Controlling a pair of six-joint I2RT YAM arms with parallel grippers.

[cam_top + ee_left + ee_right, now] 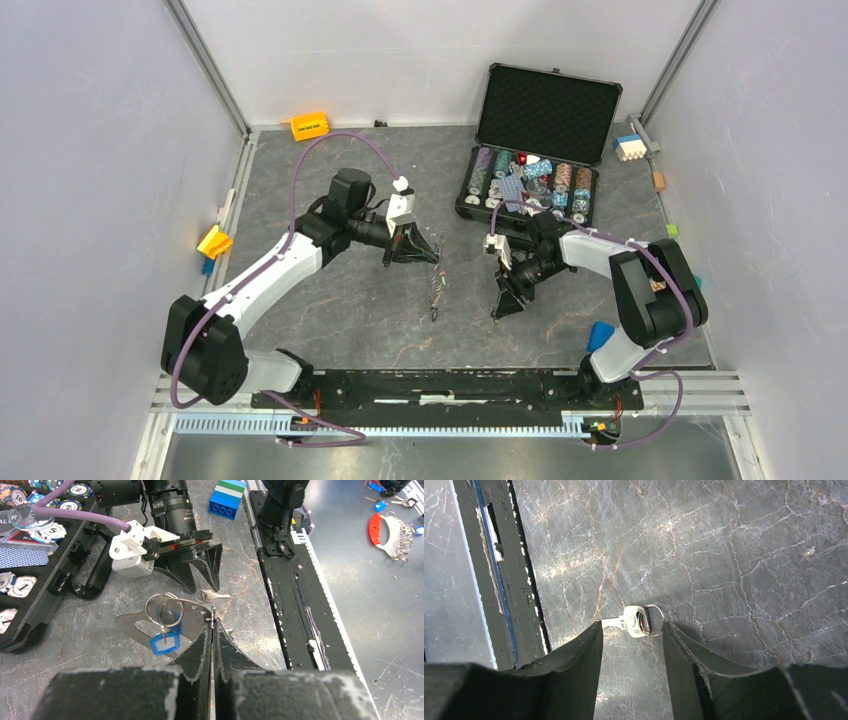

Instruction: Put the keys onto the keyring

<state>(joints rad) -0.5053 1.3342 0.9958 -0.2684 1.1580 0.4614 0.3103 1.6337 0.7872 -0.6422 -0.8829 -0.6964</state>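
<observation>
My left gripper point(212, 626) is shut on the edge of the keyring point(172, 611), a silver oval loop that carries a round split ring and a blue tag point(164, 643). In the top view the keyring point(437, 288) trails down from my left gripper point(420, 250). A small silver key point(636, 620) with its own small ring lies flat on the table. My right gripper point(631, 626) is open, one fingertip on each side of the key, low over the table. The left wrist view shows the key point(214, 596) just below my right gripper point(204, 587).
An open black case of poker chips point(530, 185) stands behind my right arm. A blue block point(600, 335) lies at the right, an orange block point(309, 126) at the back left, a yellow one point(214, 241) at the left edge. The black base rail point(450, 385) runs along the near edge.
</observation>
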